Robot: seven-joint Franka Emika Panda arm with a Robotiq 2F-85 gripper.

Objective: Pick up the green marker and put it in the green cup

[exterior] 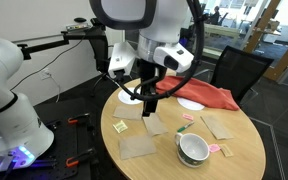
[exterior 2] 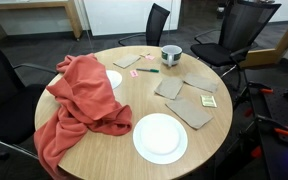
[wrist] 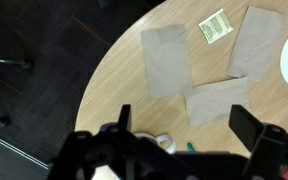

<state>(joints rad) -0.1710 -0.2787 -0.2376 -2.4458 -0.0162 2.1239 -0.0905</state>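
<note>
**Exterior view.** The gripper [exterior: 150,106] hangs above the tabletop [exterior: 164,165], over a group of brown paper squares [exterior: 156,124]. The green cup [exterior: 193,149] stands upright near the table edge, well apart from the gripper. A red cloth [exterior: 212,96] lies on the far side. The green marker lies on the tabletop near the cup.

**Exterior view.** The green marker [exterior 2: 147,70] lies flat on the tabletop, near the green cup [exterior 2: 171,53] but outside it and not touching it. A white plate [exterior 2: 160,138] sits beside the red cloth [exterior 2: 79,100].

**Wrist view.** The jaws are spread wide and hold nothing. Below them, part of the green cup [wrist: 164,143] and the green marker [wrist: 191,147] show. A yellow packet [wrist: 215,25] lies among the paper squares.
</note>
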